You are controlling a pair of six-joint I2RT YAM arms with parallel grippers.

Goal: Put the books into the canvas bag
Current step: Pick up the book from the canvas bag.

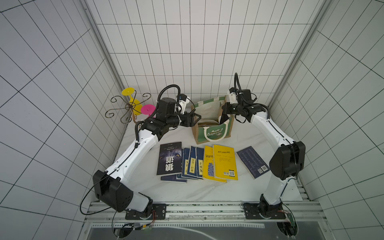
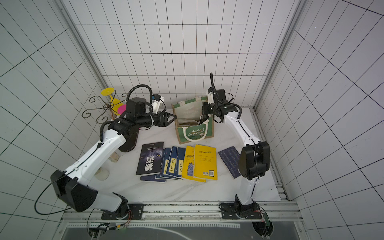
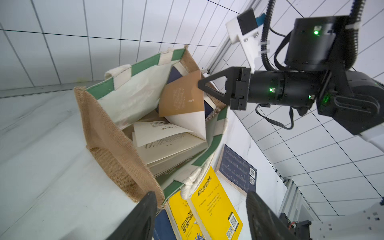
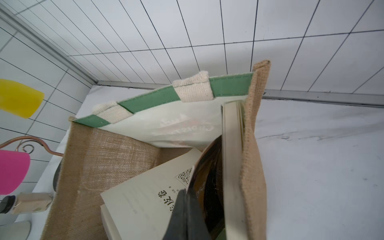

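- One big white table (image 1: 207, 191) carries it all, so both arms can reach everything.
- Standing at the back of it is the canvas bag (image 1: 227, 129), upright with its mouth open at the top. I think it stands that way so books can drop straight in.
- Most of the books (image 1: 192, 163) are not in yet. They lie flat in a row just in front of the bag, some overlapping: a black book (image 1: 170, 159), several navy ones and two yellow books (image 1: 225, 162). One navy book (image 1: 252, 162) lies apart, near the right arm.
- Inside the bag a tan book (image 3: 180, 95) has flopped open with its pages showing, so it takes up lots of room. Another book (image 4: 230, 155) stands on its edge against the bag's right wall.
- The right hand (image 3: 200, 84) is squeezed shut on a corner of the tan cover, which sticks up. I think it holds on there to tidy the book.
- The left hand (image 1: 197, 119) has its fingers spread apart and holds nothing. It hovers just beside the bag's left side, maybe ready for the next book.
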